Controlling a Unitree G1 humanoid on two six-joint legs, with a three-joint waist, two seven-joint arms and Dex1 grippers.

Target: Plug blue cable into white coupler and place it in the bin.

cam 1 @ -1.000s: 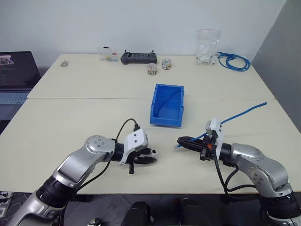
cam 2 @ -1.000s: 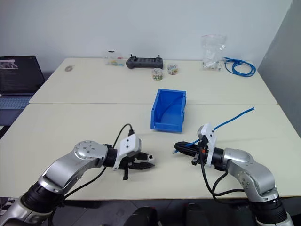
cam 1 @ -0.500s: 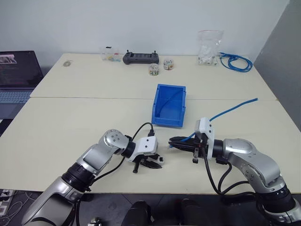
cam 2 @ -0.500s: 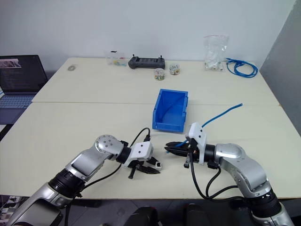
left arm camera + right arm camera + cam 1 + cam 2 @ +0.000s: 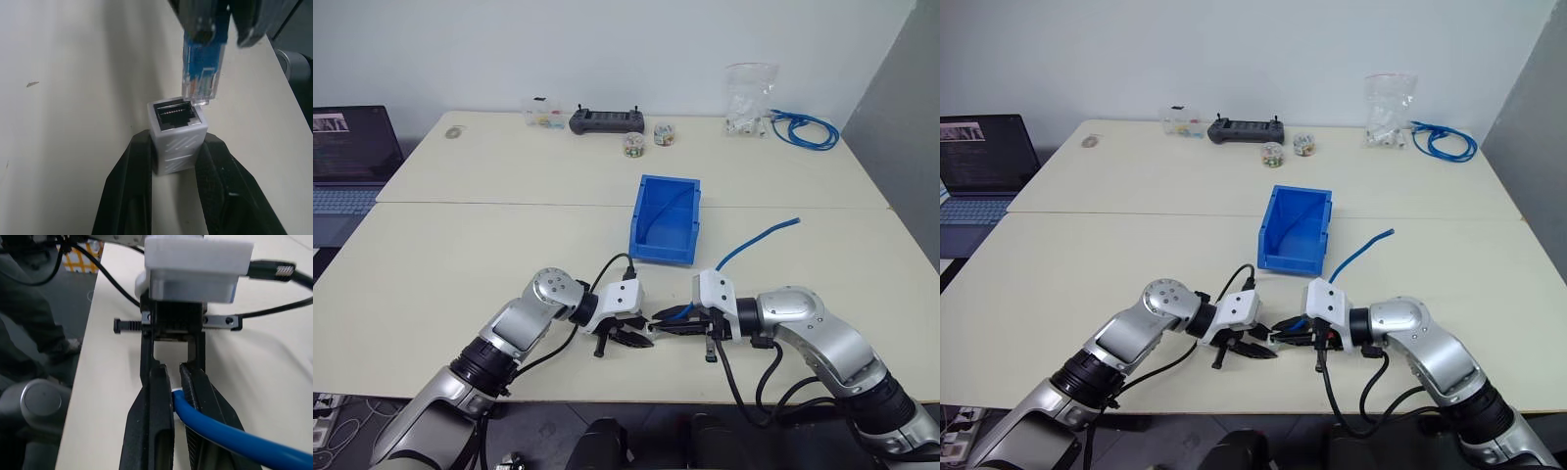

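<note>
Near the table's front edge my left gripper [image 5: 634,339] is shut on the white coupler [image 5: 177,134], with the dark socket facing away from the fingers [image 5: 128,186]. My right gripper [image 5: 662,328] faces it from the right, shut on the blue cable [image 5: 754,238] just behind the plug. The clear plug [image 5: 200,81] hovers at the socket's rim, a little off to one side and not inside. The cable's free end arcs up and right over the table. In the right wrist view the cable [image 5: 215,433] runs between the shut fingers. The blue bin [image 5: 664,217] stands just behind both grippers.
At the table's back edge lie a black controller [image 5: 606,120], two small jars [image 5: 630,144], a clear bag of white parts [image 5: 746,98] and a coiled blue cable bundle [image 5: 803,128]. A laptop [image 5: 347,147] sits at the far left.
My right gripper has moved left with the cable, bringing the plug up to the coupler. The left gripper has shifted slightly right and then held still.
</note>
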